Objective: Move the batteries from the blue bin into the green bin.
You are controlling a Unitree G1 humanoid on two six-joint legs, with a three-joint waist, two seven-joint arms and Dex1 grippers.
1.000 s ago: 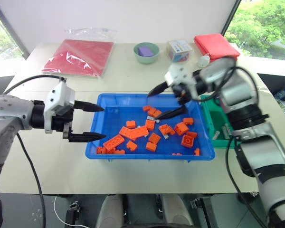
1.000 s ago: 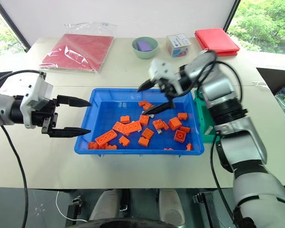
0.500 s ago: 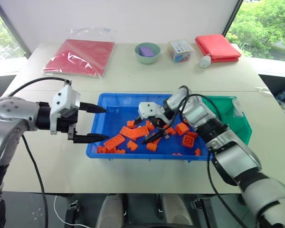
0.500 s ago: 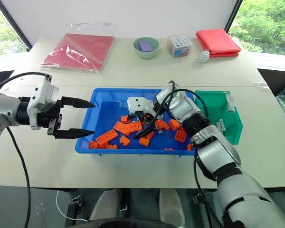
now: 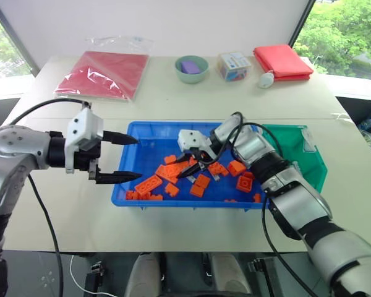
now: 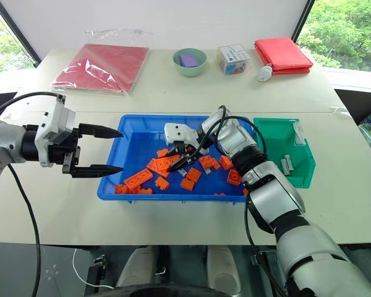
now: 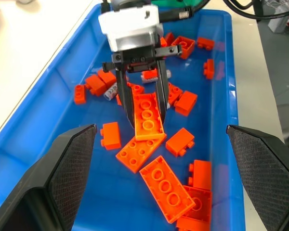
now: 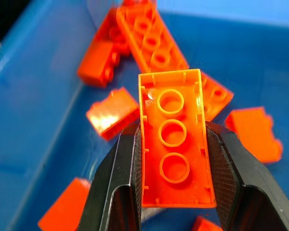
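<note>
The blue bin (image 6: 173, 117) holds several orange bricks. My right gripper (image 6: 184, 159) reaches down into its middle and is shut on an orange brick (image 8: 173, 144), pinched by its long sides and tilted up off the floor. Grey batteries (image 7: 110, 90) lie among the bricks just behind that gripper. More batteries (image 6: 288, 164) lie inside the green bin (image 6: 278, 133), which stands against the blue bin's right side. My left gripper (image 6: 119, 150) hovers open at the blue bin's left rim, pointing right, with nothing between its fingers.
At the back of the table lie a red bag (image 6: 102, 65), a pale-green bowl (image 6: 190, 60), a small clear box (image 6: 234, 58) and a red folded cloth (image 6: 283, 52). Bare tabletop lies left of the blue bin and in front of it.
My right arm dropped from above the blue bin's far right side into its middle, and its open fingers closed on an orange brick. The left gripper stayed put.
</note>
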